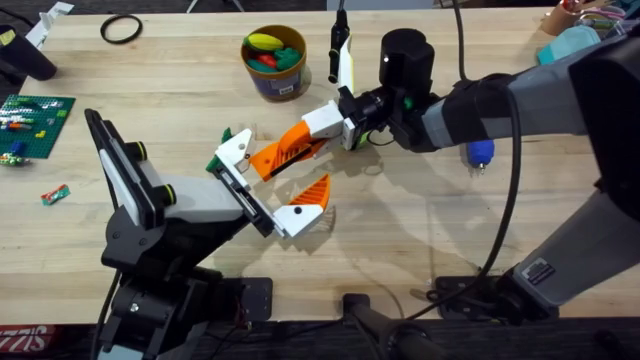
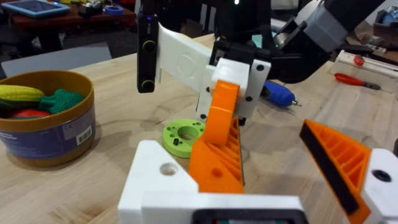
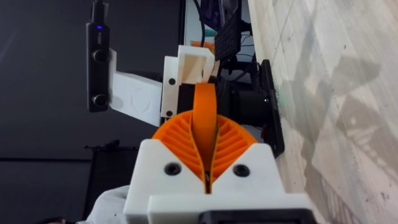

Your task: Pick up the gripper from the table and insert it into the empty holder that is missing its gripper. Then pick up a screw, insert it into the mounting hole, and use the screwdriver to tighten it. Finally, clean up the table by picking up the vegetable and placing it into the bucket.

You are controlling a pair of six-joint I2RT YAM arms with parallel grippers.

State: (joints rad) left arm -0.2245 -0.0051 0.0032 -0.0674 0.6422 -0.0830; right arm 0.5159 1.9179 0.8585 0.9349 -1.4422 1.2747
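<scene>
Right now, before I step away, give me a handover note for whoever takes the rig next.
Right gripper: shut on the gripper, pressing it against the holder on the left arm.
Left arm: presents the holder above the table's middle.
Seating: cannot be confirmed from these views.
The lime-green ring: on the table just beyond the holder, not in the bucket, which stands farther back and holds toys.
Screwdriver: lying under the right arm.
Left: finish the insertion, fit and tighten a screw, bin the vegetable.
</scene>
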